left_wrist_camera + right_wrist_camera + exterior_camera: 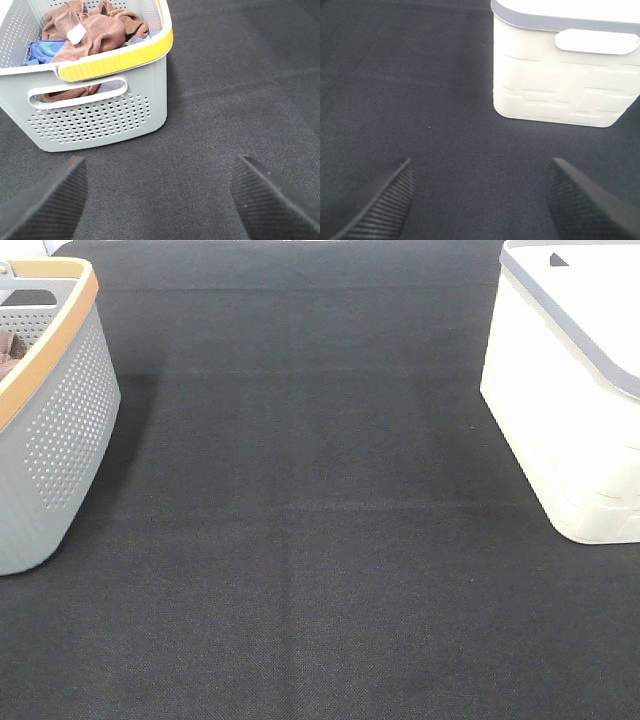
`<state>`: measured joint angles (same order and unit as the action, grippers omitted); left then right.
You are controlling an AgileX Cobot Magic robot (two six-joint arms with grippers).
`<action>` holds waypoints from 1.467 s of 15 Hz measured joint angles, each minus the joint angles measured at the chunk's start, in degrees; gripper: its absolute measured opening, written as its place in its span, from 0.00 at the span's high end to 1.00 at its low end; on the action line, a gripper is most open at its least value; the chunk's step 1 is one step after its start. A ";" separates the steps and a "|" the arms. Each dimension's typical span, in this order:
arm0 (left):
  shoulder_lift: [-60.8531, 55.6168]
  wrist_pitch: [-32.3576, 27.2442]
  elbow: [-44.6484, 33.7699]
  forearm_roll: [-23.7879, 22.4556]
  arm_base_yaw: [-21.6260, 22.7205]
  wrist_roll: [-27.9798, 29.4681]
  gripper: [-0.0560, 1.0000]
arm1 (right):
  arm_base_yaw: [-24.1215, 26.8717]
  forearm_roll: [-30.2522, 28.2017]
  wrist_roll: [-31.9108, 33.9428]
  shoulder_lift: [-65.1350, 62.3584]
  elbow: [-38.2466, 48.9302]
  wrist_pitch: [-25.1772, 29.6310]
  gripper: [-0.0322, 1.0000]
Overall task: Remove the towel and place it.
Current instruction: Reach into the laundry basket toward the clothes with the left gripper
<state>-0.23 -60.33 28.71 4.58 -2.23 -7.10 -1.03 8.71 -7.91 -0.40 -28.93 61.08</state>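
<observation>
The reddish-brown towel lies bunched in the grey perforated basket, with a small white tag showing on top. A sliver of brown cloth shows in the basket at the left edge of the exterior high view. My left gripper is open and empty, well above the black mat and just in front of the basket's handle end. My right gripper is open and empty, short of the white bin. Neither gripper shows in the exterior high view.
A blue cloth lies beside the towel in the basket. The basket has a yellow-orange rim. The white bin with a grey rim stands at the right. A black mat covers the table between them.
</observation>
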 joint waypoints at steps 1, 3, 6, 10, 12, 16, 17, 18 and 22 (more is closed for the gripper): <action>0.00 0.00 0.00 0.00 0.00 0.00 0.23 | 0.00 0.00 0.00 0.00 0.00 0.00 0.29; 0.00 0.00 0.00 0.00 0.00 0.00 0.23 | 0.00 0.00 0.00 0.00 0.00 0.00 0.29; 0.00 0.00 0.00 0.00 0.00 0.00 0.23 | 0.00 0.00 0.00 0.00 0.00 0.00 0.29; 0.00 0.00 0.00 0.00 0.00 0.00 0.23 | 0.00 0.00 0.00 0.00 0.00 0.00 0.29; 0.00 0.00 0.00 0.00 0.00 0.00 0.23 | 0.00 0.00 0.00 0.00 0.00 0.00 0.29; 0.00 0.00 0.00 0.00 0.00 0.00 0.23 | 0.00 0.00 0.00 0.00 0.00 0.00 0.29; 0.00 0.00 0.00 0.00 0.00 0.00 0.23 | 0.00 0.00 0.00 0.00 0.00 0.00 0.29; 0.00 0.00 0.00 0.00 0.00 0.00 0.23 | 0.00 0.00 0.00 0.00 0.00 0.00 0.29; 0.00 0.00 0.00 0.00 0.00 0.00 0.23 | 0.00 0.00 0.00 0.00 0.00 0.00 0.29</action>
<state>-0.23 -60.33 28.71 4.58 -2.23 -7.10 -1.03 8.71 -7.91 -0.40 -28.93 61.08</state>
